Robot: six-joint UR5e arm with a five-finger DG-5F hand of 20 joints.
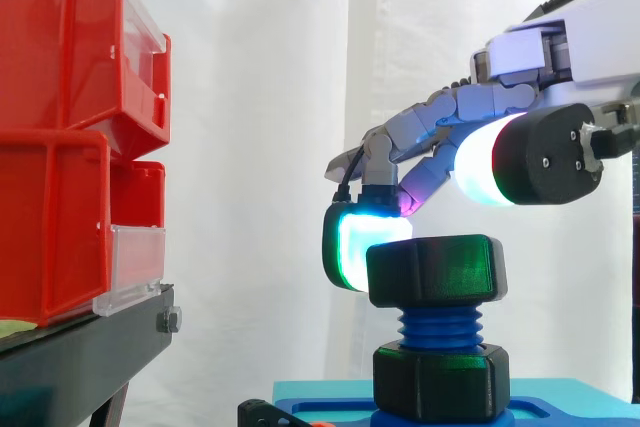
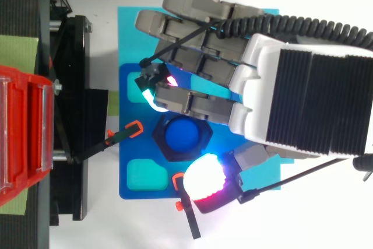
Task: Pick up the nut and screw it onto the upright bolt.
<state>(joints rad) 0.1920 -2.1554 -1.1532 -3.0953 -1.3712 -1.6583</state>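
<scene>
Nearest the side camera is the hand's (image 1: 585, 47) thumb, its thick white-and-red glowing pad (image 1: 480, 159) raised above the level of the nut and, from above, just beside it without clearly touching. Below it on the dark blue base plate (image 2: 129, 144) lies a black clamp with orange tips (image 2: 185, 208).

Next comes the task's own thing: the black plastic hexagonal nut (image 1: 435, 269) sits level on top of the upright blue threaded bolt (image 1: 440, 325). In the top view the bolt's blue end fills the nut's hole. A few turns of thread are bare between the nut and the black hexagonal collar (image 1: 440, 382) at the bolt's foot.

Beyond the nut, a bent finger reaches down and its green-cyan pad (image 1: 350, 242) lies against the nut's far-left side. The other fingers are spread loosely above. The hand straddles the nut rather than clamping it.

Off to the left stand the red plastic bins (image 1: 60, 147) on their black stand (image 1: 90, 342), with the white curtain (image 1: 260, 147) behind.

By my reading, the pick-up and placing are done and the nut has caught the first threads; turning it down toward the collar is what is left.
</scene>
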